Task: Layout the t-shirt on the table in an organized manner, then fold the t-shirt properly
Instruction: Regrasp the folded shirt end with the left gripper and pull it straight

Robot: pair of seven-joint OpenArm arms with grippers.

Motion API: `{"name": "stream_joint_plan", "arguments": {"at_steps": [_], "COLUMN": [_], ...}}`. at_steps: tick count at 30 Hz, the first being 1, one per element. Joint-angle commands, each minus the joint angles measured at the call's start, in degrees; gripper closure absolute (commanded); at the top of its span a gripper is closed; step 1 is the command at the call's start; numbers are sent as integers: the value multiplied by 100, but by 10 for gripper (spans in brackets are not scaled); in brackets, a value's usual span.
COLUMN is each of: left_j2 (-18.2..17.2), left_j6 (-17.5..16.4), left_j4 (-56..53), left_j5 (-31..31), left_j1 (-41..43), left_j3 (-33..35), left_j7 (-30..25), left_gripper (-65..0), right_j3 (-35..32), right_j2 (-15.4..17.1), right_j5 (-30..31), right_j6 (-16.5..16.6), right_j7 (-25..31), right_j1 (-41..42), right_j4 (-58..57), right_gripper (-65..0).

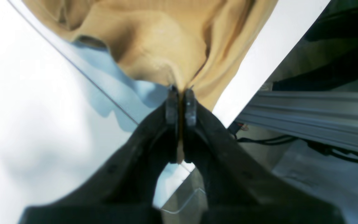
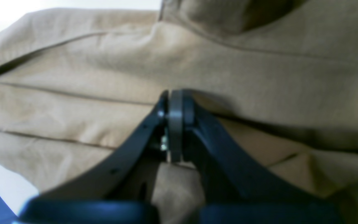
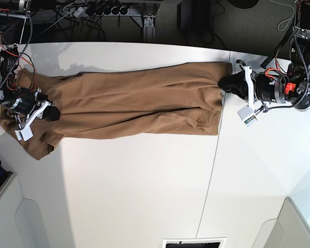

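Note:
The tan t-shirt lies stretched in a long band across the far half of the white table. At its right end in the base view, my left gripper is shut on the cloth edge. In the left wrist view the t-shirt gathers into a pinch between the closed fingertips of the left gripper, close to the table's edge. At the shirt's left end my right gripper is shut on the t-shirt; fold lines run to the right gripper. A sleeve hangs toward the front.
A thin dark seam crosses the table front to back. Cables and a power strip lie beyond the far edge. An aluminium rail runs beside the table near the left gripper. Grey panels stand at the front corners.

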Motion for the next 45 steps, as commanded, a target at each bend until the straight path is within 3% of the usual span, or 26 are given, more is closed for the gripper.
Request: {"name": "stream_joint_plan", "arguments": {"at_steps": [1,9,22,29,34,39,45], "left_j2": [-94,-92,321,658,916,929,658], "left_j6": [-17,-17,-17,-17,-17,-17,-17], "left_j4": [83,81,11,-719,-1467,-1580,-1211], "left_j5": [-105,-31,911,1080,1215,1150,942], "left_j1": [-164,-704,-898,-1327,-1545,-1567,-1604], "left_j3": [-48,-48,-20,13,15,9,-7], "left_j7": [-72,-186,-953,-1128,-1196,-1211,-1207], "left_gripper": [0,0,0,-114,-281,-288,-288], "right_j3": [17,17,17,17,17,20,138], "right_j2": [94,92,79,79,79,85,96], "right_j5": [-105,-105,-107,-125,-120,-103,-103], "right_j6": [-24,-24,-24,-24,-24,-22,-22], "right_j7": [-48,-50,-111,-160,-155,-157,-177], "right_j1": [59,57,57,57,57,70,59], "right_j4": [42,42,42,42,42,61,525], "right_gripper": [0,0,0,0,0,0,-4]}}
